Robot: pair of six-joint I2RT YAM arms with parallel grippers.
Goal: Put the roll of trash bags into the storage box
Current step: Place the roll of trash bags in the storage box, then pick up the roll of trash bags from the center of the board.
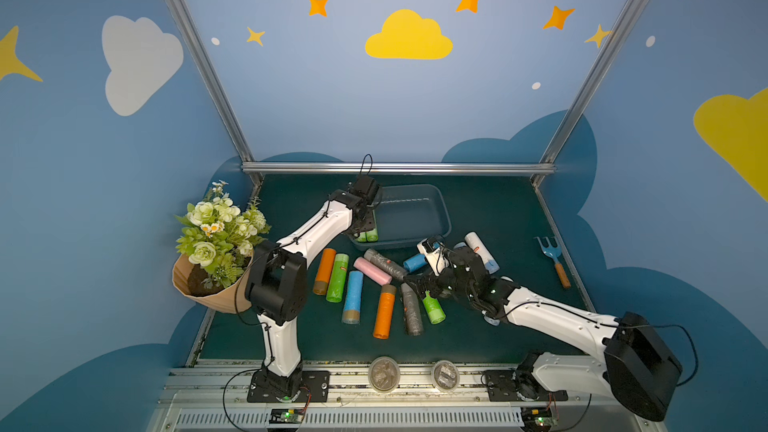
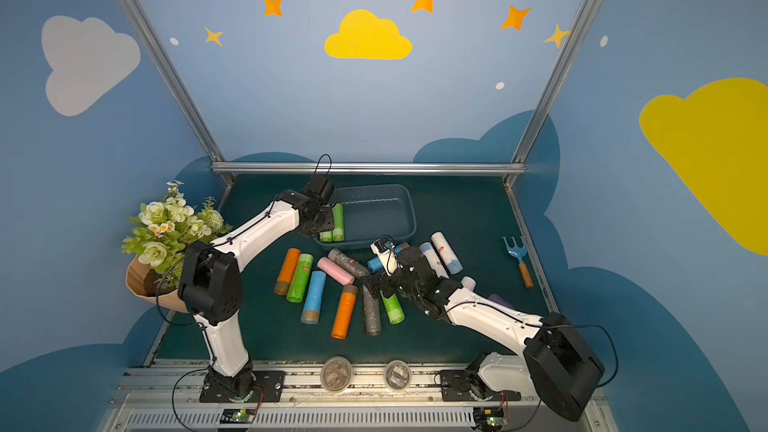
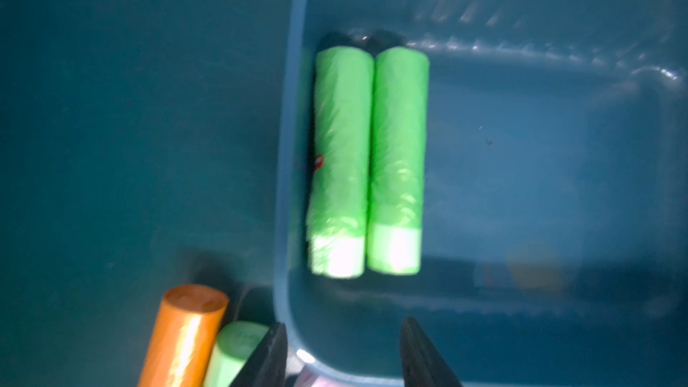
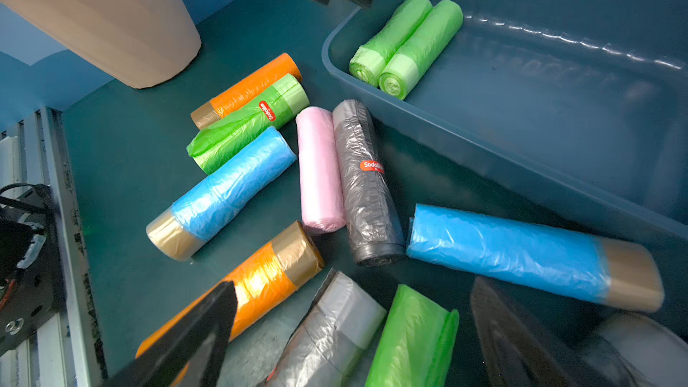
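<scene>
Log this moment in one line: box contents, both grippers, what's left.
storage box: two green rolls inside | left gripper: open, empty, over box rim | right gripper: open, over loose rolls

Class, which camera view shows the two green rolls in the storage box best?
The right wrist view: both green rolls lie sharp and whole in the storage box. The left wrist view blurs them; in both top views the left arm partly hides them.

Left wrist view blurred, storage box (image 1: 411,214) corner behind left arm (image 1: 316,230), round dish (image 1: 383,359) contents unclear
</scene>
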